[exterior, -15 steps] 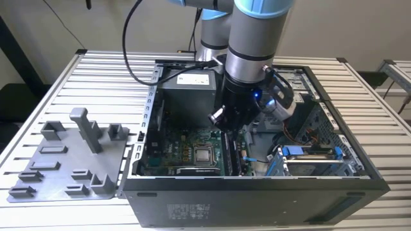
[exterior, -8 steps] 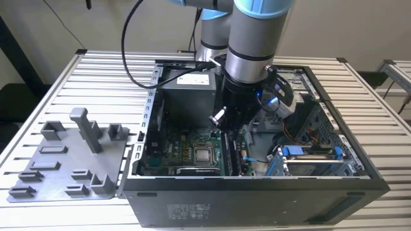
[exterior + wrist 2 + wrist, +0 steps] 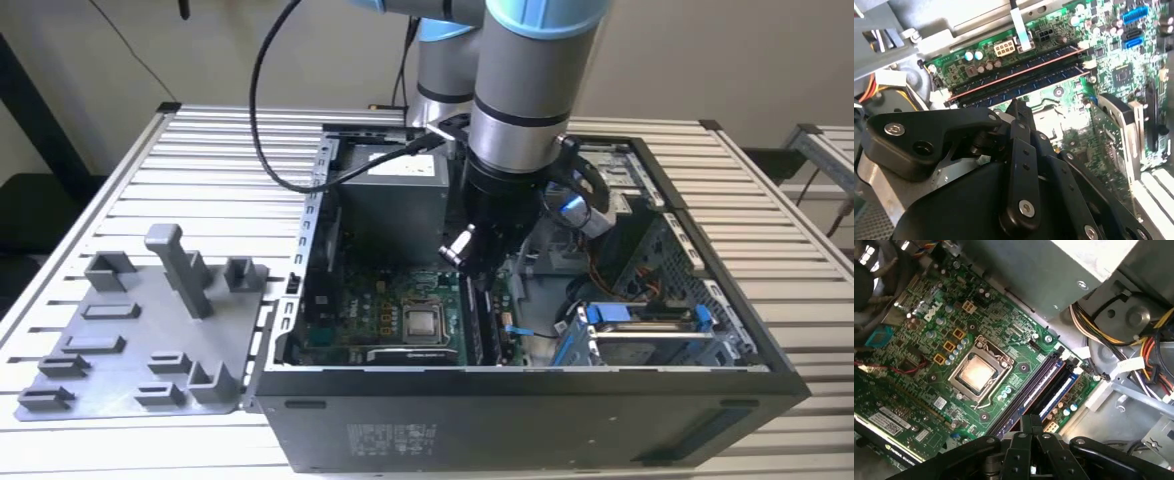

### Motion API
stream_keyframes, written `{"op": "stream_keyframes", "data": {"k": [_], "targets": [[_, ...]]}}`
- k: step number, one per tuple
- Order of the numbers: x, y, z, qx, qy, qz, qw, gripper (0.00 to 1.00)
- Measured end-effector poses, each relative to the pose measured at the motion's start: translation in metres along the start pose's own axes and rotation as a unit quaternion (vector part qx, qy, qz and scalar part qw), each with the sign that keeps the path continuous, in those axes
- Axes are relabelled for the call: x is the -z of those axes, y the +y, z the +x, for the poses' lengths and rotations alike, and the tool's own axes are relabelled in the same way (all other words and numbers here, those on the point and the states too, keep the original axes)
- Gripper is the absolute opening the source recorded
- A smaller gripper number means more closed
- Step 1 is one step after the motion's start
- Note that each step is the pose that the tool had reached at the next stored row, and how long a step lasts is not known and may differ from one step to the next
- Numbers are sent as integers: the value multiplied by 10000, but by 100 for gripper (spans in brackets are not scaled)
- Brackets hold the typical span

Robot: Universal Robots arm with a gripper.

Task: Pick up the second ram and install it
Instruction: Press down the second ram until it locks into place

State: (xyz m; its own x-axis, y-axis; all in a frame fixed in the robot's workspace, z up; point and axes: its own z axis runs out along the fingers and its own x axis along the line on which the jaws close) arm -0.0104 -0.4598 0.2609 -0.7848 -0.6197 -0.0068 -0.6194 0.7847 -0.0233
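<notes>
While my claw (image 3: 1030, 426), clenched on nothing I can see, hangs over the slots (image 3: 1046, 385) where the ram (image 3: 1019, 67) looks seated, I worry that pressing off-centre could leave one end unlatched or flex the board (image 3: 929, 365).

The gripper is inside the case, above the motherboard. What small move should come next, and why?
Probably a slight, straight descent. The gripper, fingers together, hangs just over the memory slots beside the processor socket and appears not to be touching them yet. I can see that memory sticks already sit in them.
</notes>
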Motion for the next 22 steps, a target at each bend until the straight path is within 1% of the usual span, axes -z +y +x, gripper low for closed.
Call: {"op": "stream_keyframes", "data": {"k": [2,5,7,9,13,17,19,22], "targets": [[0,0,0,175,-4,-1,9998,11],[-1,0,0,452,-10,-3,9990,11],[-2,0,0,632,-14,-4,9980,11],[-4,0,0,811,-19,-5,9967,11],[-11,0,1,1147,-26,-8,9934,11],[-25,2,3,1433,-33,-10,9897,11],[-31,3,3,1575,-36,-11,9875,11],[-44,4,4,1789,-42,-12,9839,11]]}}
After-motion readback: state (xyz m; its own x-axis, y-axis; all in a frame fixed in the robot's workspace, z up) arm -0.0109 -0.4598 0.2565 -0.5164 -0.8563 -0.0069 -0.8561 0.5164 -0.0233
